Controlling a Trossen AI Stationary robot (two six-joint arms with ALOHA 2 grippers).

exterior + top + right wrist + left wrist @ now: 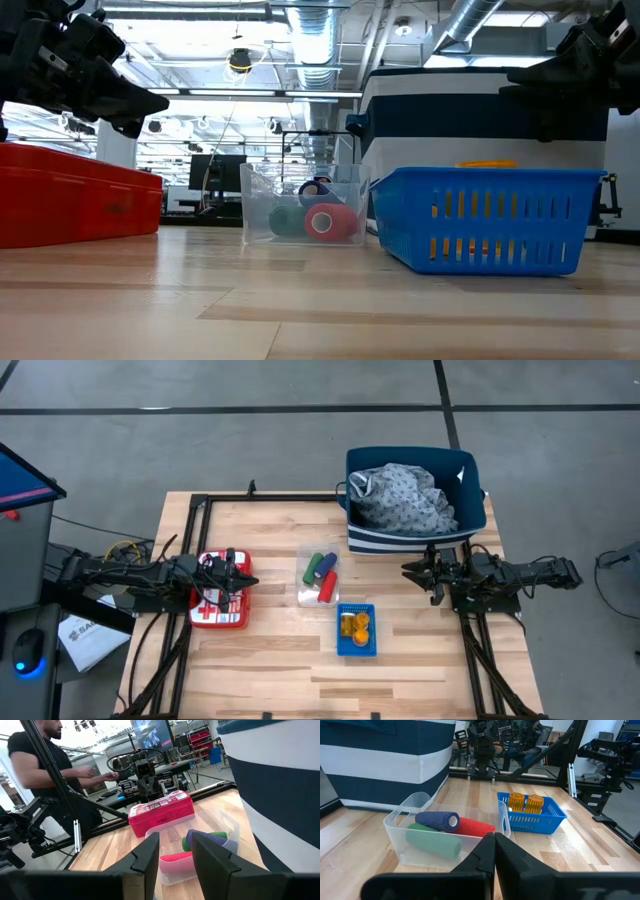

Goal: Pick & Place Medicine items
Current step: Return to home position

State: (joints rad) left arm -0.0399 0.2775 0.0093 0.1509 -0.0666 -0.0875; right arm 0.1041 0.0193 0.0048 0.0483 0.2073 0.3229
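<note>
The blue basket hides most of its orange pill bottles in the low view. Behind it, the clear bin holds red, green and dark-blue tubes lying flat. The left gripper is clenched and empty above the red case. The right gripper is seemingly slightly parted, near the striped bin.

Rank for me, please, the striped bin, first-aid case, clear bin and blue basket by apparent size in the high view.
Largest: striped bin.
Then: first-aid case.
Last: clear bin and blue basket, too alike to rank.
</note>
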